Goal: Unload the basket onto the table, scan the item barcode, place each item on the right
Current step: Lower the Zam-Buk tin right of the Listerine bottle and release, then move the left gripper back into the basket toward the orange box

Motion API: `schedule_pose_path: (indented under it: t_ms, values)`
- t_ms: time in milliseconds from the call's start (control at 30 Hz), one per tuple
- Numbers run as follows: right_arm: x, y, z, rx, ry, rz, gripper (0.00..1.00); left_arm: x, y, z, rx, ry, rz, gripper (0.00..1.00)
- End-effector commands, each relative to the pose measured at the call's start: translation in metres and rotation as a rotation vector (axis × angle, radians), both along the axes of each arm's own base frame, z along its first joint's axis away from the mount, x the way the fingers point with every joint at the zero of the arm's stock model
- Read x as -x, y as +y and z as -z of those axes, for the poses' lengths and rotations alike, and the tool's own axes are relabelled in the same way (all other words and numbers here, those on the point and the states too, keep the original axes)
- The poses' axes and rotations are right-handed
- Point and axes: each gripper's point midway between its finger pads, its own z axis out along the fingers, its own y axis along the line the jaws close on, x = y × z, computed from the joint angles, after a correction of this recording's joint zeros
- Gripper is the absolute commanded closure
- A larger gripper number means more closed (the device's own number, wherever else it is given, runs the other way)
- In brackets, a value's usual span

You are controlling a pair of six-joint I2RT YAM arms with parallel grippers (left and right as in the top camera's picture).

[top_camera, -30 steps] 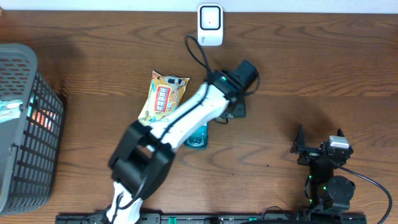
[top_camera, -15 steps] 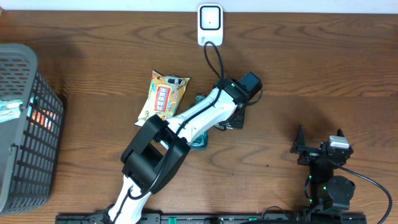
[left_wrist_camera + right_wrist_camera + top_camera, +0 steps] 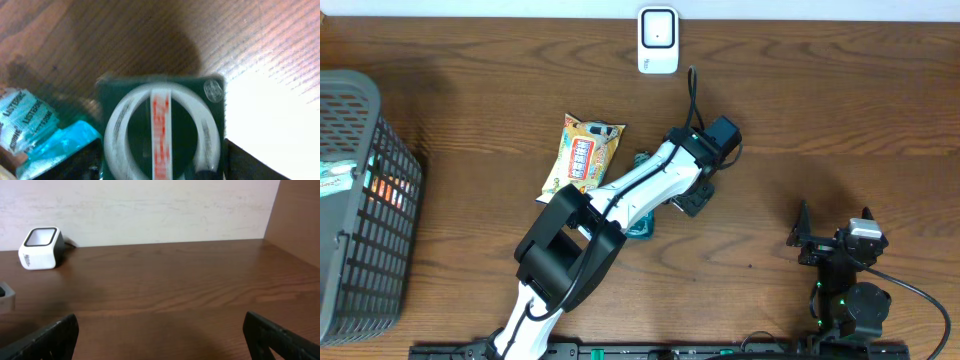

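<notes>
Left gripper (image 3: 165, 161) sits astride the dark green pack (image 3: 162, 107), one finger at each side edge. Jaws stand fairly wide, but can't tell whether the pads bite or just flank it. Pack lies flat on the table (image 3: 840, 120), white ring and red strip up, just beside the blue Listerine bottle (image 3: 47, 135) and well apart from the scanner (image 3: 658, 40) at the far edge.

Risks, imo: the hold on the pack's edges looks shallow, so it may slip or twist on the lift. Left finger is close to the bottle and may nudge or pinch it too. No barcode shows on the top face, so it's prob underneath; w/o a turn toward the scanner window, no read.

Right gripper (image 3: 161, 317) is spread wide, empty.
</notes>
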Motion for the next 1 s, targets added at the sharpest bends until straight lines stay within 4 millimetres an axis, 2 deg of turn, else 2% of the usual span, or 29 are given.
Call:
schedule_pose_path:
  t_ms: [0, 133, 300, 400, 533, 600, 733, 833, 967]
  values:
    - [0.000, 0.000, 0.000, 0.007, -0.001, -0.004, 0.01, -0.002, 0.003, -0.014, -0.012, -0.024, 0.051, 0.20]
    - [0.000, 0.000, 0.000, 0.007, -0.001, -0.004, 0.01, -0.012, -0.008, -0.055, 0.061, -0.098, 0.049, 0.00]
    - [0.000, 0.000, 0.000, 0.007, -0.001, -0.004, 0.01, -0.022, -0.013, -0.132, 0.188, -0.239, 0.039, 0.02]
    - [0.000, 0.000, 0.000, 0.007, -0.001, -0.004, 0.01, -0.031, 0.011, -0.184, 0.224, -0.372, -0.029, 0.02]
    - [0.000, 0.000, 0.000, 0.007, -0.001, -0.004, 0.01, -0.052, 0.079, -0.254, 0.261, -0.568, -0.279, 0.02]
    - [0.000, 0.000, 0.000, 0.007, -0.001, -0.004, 0.01, -0.057, 0.116, -0.282, 0.305, -0.626, -0.397, 0.02]
    - [0.000, 0.000, 0.000, 0.007, -0.001, -0.004, 0.01, -0.060, 0.214, -0.335, 0.395, -0.768, -0.737, 0.02]
    - [0.000, 0.000, 0.000, 0.007, -0.001, -0.004, 0.01, -0.044, 0.296, -0.370, 0.442, -0.896, -1.003, 0.02]
    - [0.000, 0.000, 0.000, 0.007, -0.001, -0.004, 0.01, -0.006, 0.379, -0.398, 0.455, -1.034, -1.276, 0.02]
